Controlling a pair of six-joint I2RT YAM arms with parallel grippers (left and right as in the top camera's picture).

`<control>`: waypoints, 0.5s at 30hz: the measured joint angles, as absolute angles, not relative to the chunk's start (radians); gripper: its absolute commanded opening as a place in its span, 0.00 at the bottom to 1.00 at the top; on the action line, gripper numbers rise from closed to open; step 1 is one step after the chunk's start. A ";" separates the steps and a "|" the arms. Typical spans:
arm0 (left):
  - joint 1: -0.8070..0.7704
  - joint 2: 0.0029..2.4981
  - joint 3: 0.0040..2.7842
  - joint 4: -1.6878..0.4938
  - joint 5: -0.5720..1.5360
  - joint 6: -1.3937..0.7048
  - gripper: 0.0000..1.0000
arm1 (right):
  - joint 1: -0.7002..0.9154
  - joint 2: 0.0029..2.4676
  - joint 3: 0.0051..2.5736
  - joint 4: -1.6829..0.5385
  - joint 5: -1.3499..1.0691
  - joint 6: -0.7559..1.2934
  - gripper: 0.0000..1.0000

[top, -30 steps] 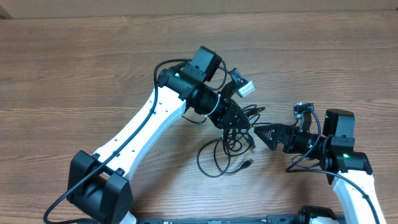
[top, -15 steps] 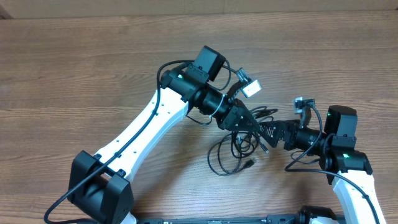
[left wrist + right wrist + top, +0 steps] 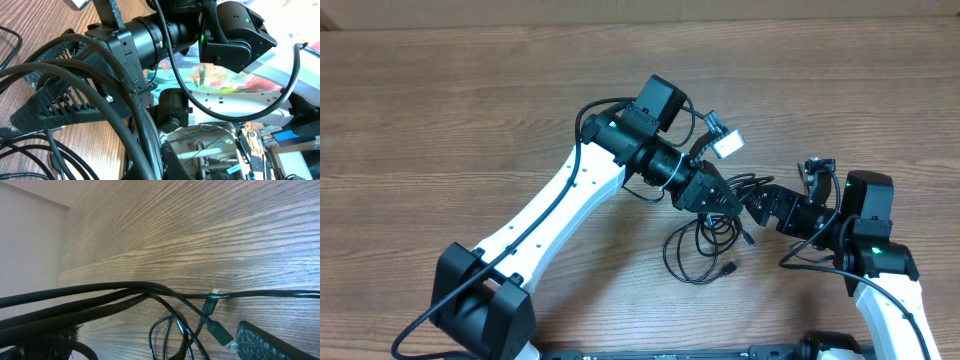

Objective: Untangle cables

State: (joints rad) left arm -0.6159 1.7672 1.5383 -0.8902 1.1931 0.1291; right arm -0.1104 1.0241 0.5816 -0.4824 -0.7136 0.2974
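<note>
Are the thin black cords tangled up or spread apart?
Tangled: the thin black cords cross and loop in one bunch on the wooden table.

White arm links [image 3: 545, 205], blk joints [image 3: 645, 155], blk wiring [image 3: 420, 325], grn LEDs [image 3: 202, 36]

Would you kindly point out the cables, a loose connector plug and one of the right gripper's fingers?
cables [image 3: 703, 235]: overhead view, the tangled middle.
connector plug [image 3: 219, 329]: right wrist view, the plug's dark body.
right fingers [image 3: 280, 342]: right wrist view, one finger's ribbed pad.
</note>
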 measured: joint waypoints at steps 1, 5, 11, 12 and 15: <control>-0.616 1.767 1.538 -0.889 1.194 0.132 0.22 | -0.110 1.024 0.582 -0.482 -0.710 0.299 1.00; -0.616 1.767 1.538 -0.891 1.205 0.122 0.20 | -0.111 1.024 0.582 -0.483 -0.695 0.307 1.00; -0.616 1.767 1.538 -0.891 1.205 0.118 0.05 | -0.110 1.024 0.582 -0.482 -0.690 0.311 1.00; -0.616 1.767 1.538 -0.890 1.205 0.118 0.04 | -0.110 1.024 0.582 -0.482 -0.690 0.311 1.00; -0.616 1.767 1.538 -0.890 1.205 0.118 0.04 | -0.110 1.024 0.582 -0.482 -0.687 0.311 1.00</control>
